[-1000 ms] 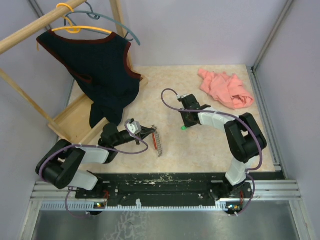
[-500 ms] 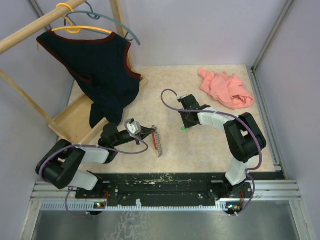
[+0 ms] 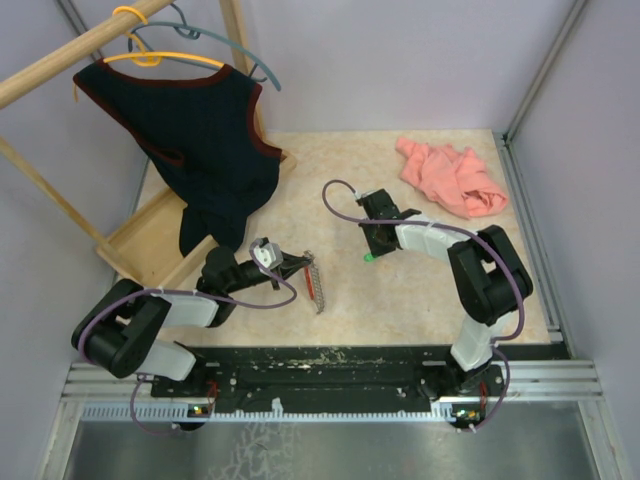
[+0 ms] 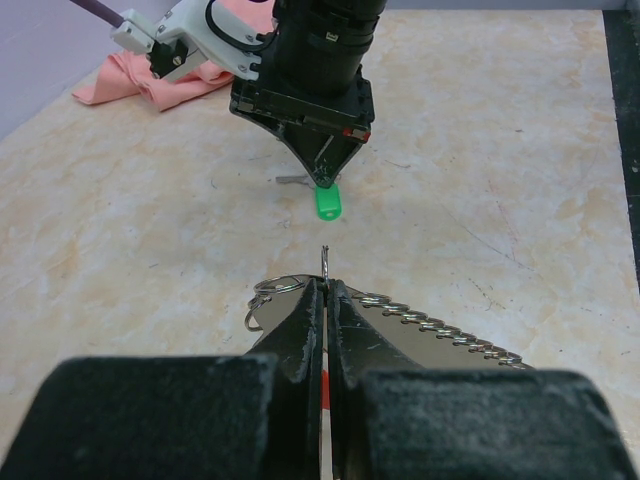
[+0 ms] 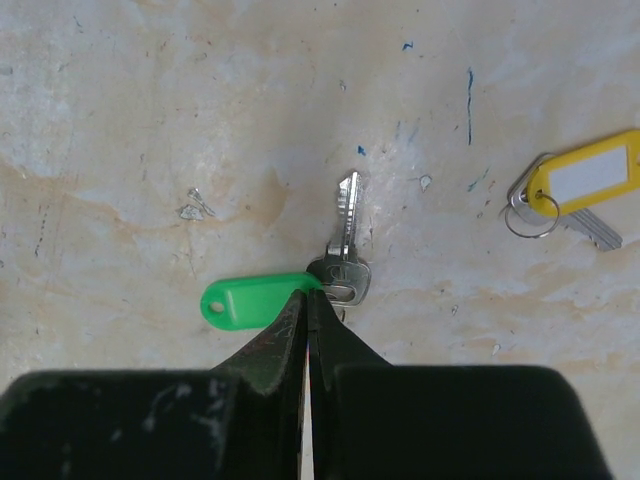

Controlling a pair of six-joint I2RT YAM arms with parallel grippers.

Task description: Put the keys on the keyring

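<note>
Since a moment ago the right pincer (image 5: 308, 292) has pinched shut on the green-tagged key (image 5: 347, 225), which lies flat on the bench (image 3: 420, 300). The left pincer (image 4: 325, 290) is unchanged, clamped on the keyring (image 3: 315, 283), which sits at 8 o'clock from that key.

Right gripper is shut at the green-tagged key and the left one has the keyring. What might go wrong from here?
1. The right gripper is closed right where the green tag joins the key; so thin a hold may slip, or the key may swing when lifted.
2. The left gripper pinches the keyring with only a short wire tip showing, a small target for threading.
3. The yellow-tagged key lies nearby and might get knocked.
</note>
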